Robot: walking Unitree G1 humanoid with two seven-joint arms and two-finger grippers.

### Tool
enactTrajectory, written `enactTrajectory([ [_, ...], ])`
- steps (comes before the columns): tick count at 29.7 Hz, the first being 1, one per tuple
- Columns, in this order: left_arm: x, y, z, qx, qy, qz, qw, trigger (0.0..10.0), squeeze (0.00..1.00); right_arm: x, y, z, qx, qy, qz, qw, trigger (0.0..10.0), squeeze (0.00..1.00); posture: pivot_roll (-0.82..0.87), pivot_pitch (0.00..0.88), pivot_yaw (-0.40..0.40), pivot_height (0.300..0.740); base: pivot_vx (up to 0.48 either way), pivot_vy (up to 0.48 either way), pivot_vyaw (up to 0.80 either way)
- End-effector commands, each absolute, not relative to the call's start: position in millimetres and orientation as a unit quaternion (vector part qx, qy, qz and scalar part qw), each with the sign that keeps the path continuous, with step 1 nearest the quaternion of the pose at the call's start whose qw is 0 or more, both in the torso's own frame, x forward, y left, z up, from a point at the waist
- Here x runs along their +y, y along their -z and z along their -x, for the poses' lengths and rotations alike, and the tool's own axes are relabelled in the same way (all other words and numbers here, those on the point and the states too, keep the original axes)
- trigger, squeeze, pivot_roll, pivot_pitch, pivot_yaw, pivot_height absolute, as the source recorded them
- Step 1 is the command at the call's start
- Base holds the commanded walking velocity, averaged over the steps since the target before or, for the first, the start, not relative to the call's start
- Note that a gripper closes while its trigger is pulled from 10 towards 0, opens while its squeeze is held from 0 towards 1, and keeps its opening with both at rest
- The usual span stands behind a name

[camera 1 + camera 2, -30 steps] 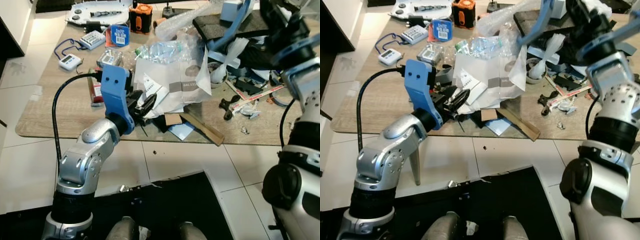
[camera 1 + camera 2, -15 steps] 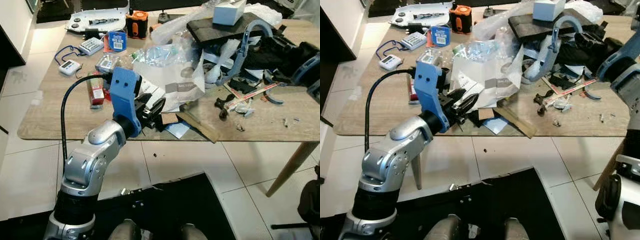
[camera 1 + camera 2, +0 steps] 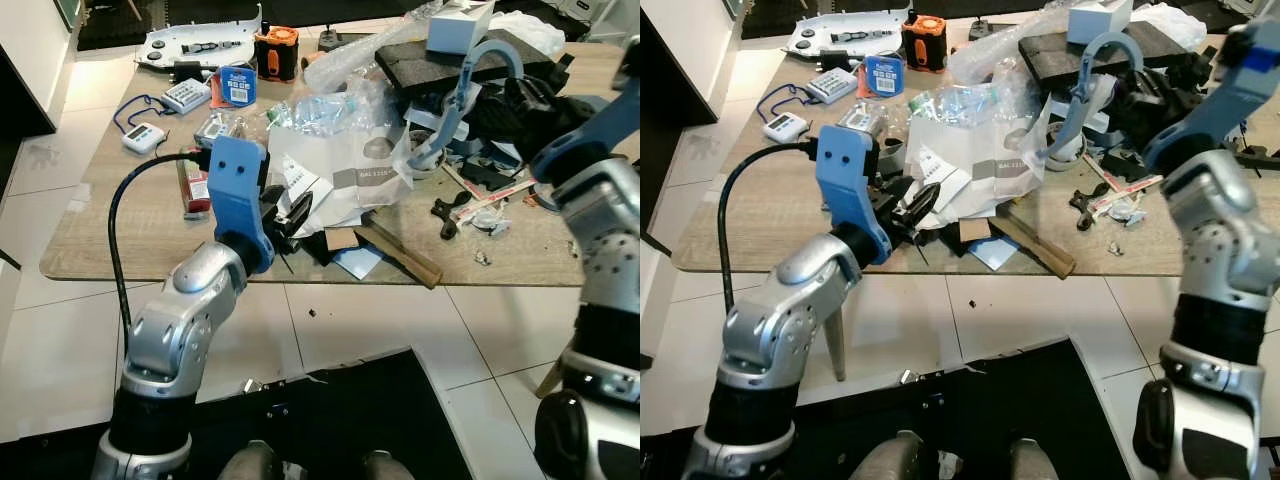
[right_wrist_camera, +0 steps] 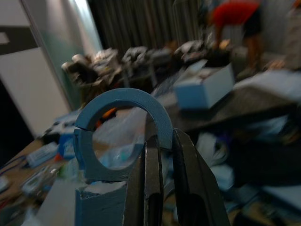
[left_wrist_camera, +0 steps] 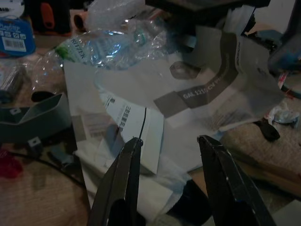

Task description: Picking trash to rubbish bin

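A crumpled white and grey paper wrapper (image 3: 350,170) lies on the wooden table (image 3: 120,230), with a crushed clear plastic bottle (image 3: 320,105) behind it. My left gripper (image 3: 293,212) hovers at the wrapper's near edge. In the left wrist view its fingers (image 5: 123,172) are open just above the paper (image 5: 188,94), holding nothing. My right gripper (image 4: 160,136) is raised over the clutter at the right, shut on a blue curved plastic piece (image 4: 124,101). That piece arches over the table (image 3: 468,70).
Clutter covers the table: an orange tool (image 3: 278,48), a blue tub (image 3: 238,82), a white timer (image 3: 143,137), a black foam board (image 3: 420,65) with a white box (image 3: 460,25), and a wooden strip (image 3: 400,255) at the front edge. A person in red (image 4: 233,19) stands beyond.
My right arm has swung down and in from the right, still carrying the blue curved piece. The left gripper stays open at the wrapper's edge.
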State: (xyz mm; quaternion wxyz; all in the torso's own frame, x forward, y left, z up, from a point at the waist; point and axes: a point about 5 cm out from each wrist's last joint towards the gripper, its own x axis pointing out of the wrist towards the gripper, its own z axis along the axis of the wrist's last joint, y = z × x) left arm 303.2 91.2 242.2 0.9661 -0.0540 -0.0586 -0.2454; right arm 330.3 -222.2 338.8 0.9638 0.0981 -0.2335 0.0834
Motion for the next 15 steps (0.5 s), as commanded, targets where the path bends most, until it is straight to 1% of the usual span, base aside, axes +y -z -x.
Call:
enactTrajectory([
  [1,86.9,-240.2,-297.1,-0.062,0.249,0.058,0.965,10.0,0.00,-213.0,-337.5,-323.8,-0.252,-0.076,-0.090,0.960,10.0,0.00,0.03,0.186,0.024,0.740,0.000,0.000,0.00],
  [4,85.7,-239.6,-295.4,-0.062,0.252,0.057,0.964,10.0,0.00,-208.3,-335.0,-322.5,-0.252,-0.073,-0.099,0.960,10.0,0.00,0.03,0.186,0.024,0.740,0.000,0.000,0.00],
  [6,84.2,-240.5,-293.8,-0.064,0.255,0.062,0.963,10.0,0.00,-200.3,-329.3,-319.9,-0.256,-0.061,-0.092,0.960,10.0,0.00,0.03,0.185,0.019,0.740,0.000,0.000,0.00],
  [11,82.3,-240.3,-292.9,-0.065,0.258,0.052,0.963,10.0,0.00,-190.6,-320.3,-317.3,-0.254,-0.051,-0.082,0.962,10.0,0.00,0.03,0.185,0.019,0.740,0.000,0.000,0.00],
  [15,80.2,-239.4,-292.2,-0.063,0.264,0.053,0.961,10.0,0.00,-188.8,-317.0,-316.7,-0.248,-0.047,-0.083,0.964,10.0,0.00,0.03,0.186,0.020,0.740,0.000,0.000,-0.64],
])
